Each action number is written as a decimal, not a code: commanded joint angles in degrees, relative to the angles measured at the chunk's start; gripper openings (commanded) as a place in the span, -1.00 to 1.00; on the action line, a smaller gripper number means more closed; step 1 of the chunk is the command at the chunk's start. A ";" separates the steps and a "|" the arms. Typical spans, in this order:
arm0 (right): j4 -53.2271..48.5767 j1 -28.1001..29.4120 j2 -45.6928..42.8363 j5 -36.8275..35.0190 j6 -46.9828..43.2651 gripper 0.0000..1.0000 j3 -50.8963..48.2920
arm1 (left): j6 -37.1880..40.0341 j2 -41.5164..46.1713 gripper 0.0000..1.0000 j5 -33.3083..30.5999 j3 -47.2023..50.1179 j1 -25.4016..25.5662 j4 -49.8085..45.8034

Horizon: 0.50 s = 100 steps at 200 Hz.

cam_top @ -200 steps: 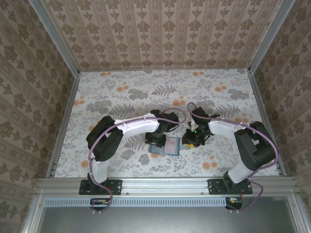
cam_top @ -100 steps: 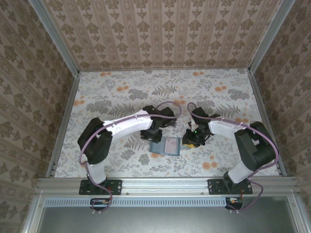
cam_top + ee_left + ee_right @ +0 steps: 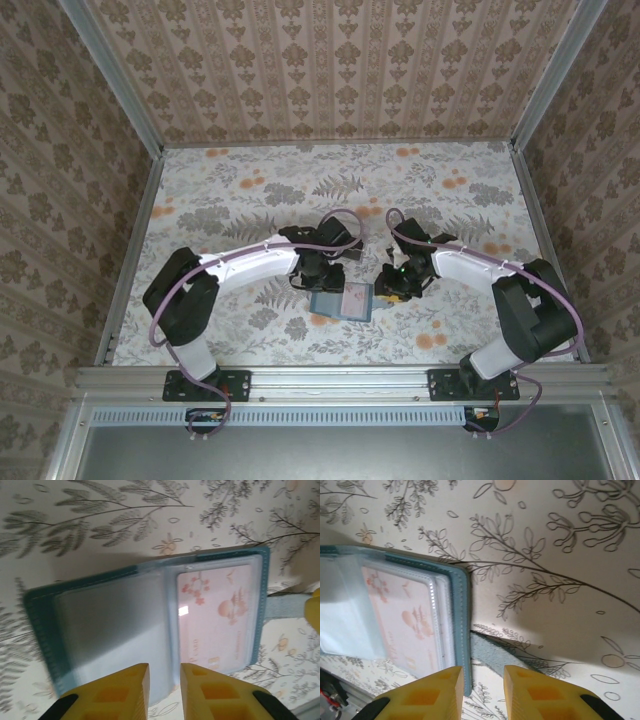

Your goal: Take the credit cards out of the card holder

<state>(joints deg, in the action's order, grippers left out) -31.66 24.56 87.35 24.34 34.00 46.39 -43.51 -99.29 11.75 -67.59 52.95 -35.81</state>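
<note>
The left arm has swung outward, the card holder [image 3: 42, 625] staying open on the bench [image 3: 100, 540]. The left fingers [image 3: 125, 690], narrowly parted, straddle its fold. The right fingers [image 3: 540, 692] flank the strap tab [image 3: 487, 655]. I cannot tell whether either pair grips. Glare blurs the pink credit card [image 3: 215, 615], and the left pocket is unreadable.

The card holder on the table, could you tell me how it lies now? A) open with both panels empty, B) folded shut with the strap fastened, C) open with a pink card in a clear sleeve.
C: the card holder lies open, and a pink card shows inside one of its panels.
</note>
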 commanded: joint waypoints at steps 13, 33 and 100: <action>4.00 1.49 -0.68 4.01 4.22 -0.44 0.65 | -3.16 -1.11 -0.52 7.56 3.12 -1.28 9.11; 6.70 2.23 0.78 5.23 5.90 -0.44 0.03 | -3.16 -1.36 -0.52 8.23 4.07 -1.79 9.97; 10.05 2.95 3.28 5.62 7.55 -0.45 -0.93 | -5.27 -2.99 -0.57 12.99 7.57 -2.87 17.32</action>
<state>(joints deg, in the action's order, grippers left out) -23.35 26.98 90.02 28.29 39.92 46.33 -47.00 -100.82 21.39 -61.34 50.48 -22.33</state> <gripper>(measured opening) 0.276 0.221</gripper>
